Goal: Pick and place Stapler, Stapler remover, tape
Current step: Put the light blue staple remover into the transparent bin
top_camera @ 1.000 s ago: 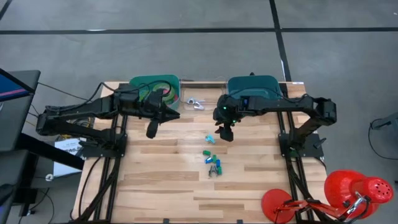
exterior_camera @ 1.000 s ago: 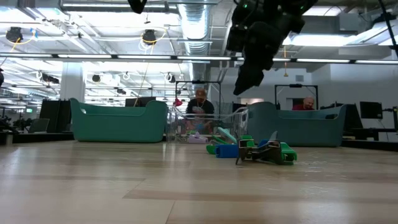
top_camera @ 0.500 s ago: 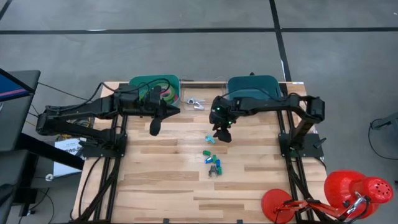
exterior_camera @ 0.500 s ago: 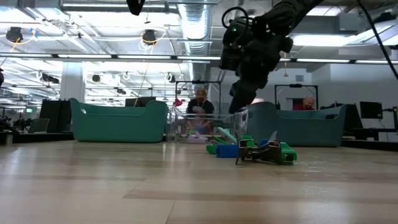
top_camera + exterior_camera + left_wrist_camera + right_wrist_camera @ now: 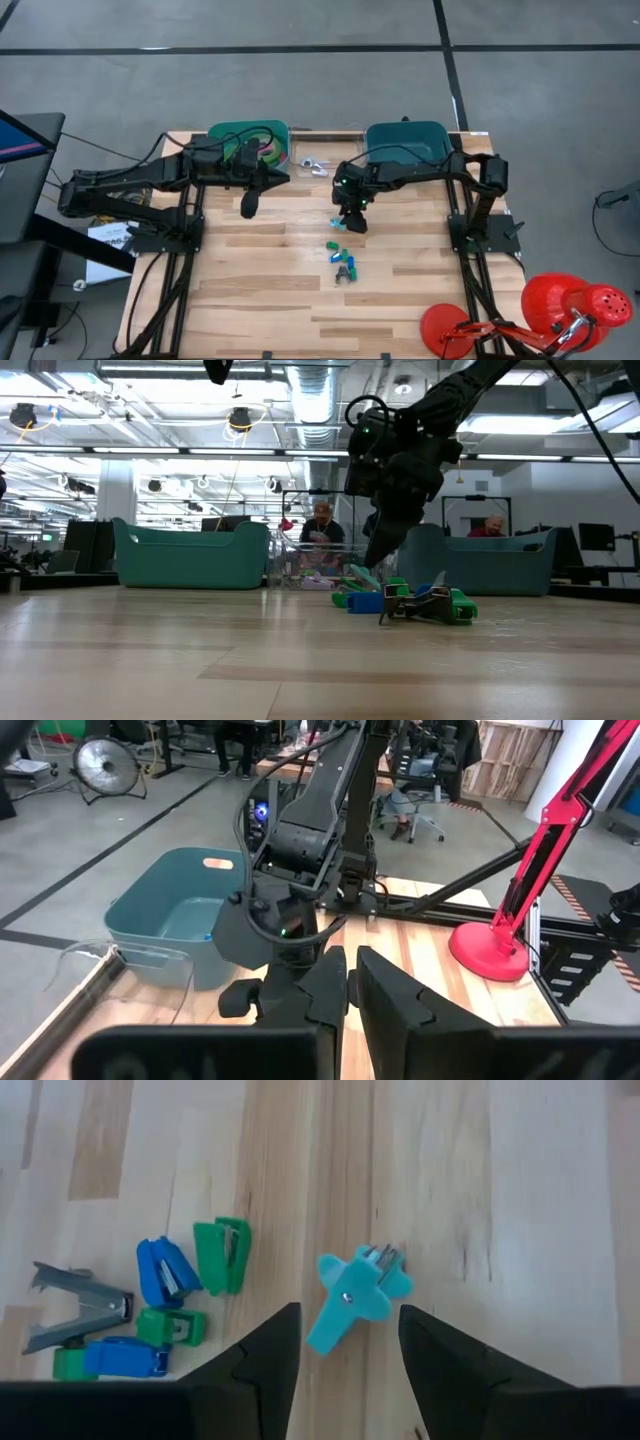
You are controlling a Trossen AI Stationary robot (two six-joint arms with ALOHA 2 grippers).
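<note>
1. Tabletop [image 5: 250, 300] room is seen to be generous: the near third of the wooden surface is bare, and only the red lamp [image 5: 560, 305] stands at the near right corner, well apart from the work.
2. Two teal bins are set along the far edge. The tape [image 5: 262, 147] rolls are seen lying in the left bin [image 5: 222, 133], while the right bin [image 5: 405, 135] appears to hold nothing. A clear tray [image 5: 315, 165] with a metal piece is placed between them.
3. The left gripper [image 5: 246, 208] is held clear above the table just in front of the left bin, its fingers pressed together on nothing.
4. The right gripper [image 5: 345, 1340] is poised directly over the light-blue staple remover [image 5: 352, 1295], fingers apart and straddling it; nothing is clamped yet.
5. For a sound grasp, the fingers are best lowered straight down and closed across the remover's narrow body, not its wings.
6. The cluster of small staplers [image 5: 190, 1270] and the grey remover [image 5: 75, 1305] lies nearby but apart, so a straight descent should disturb nothing there.
</note>
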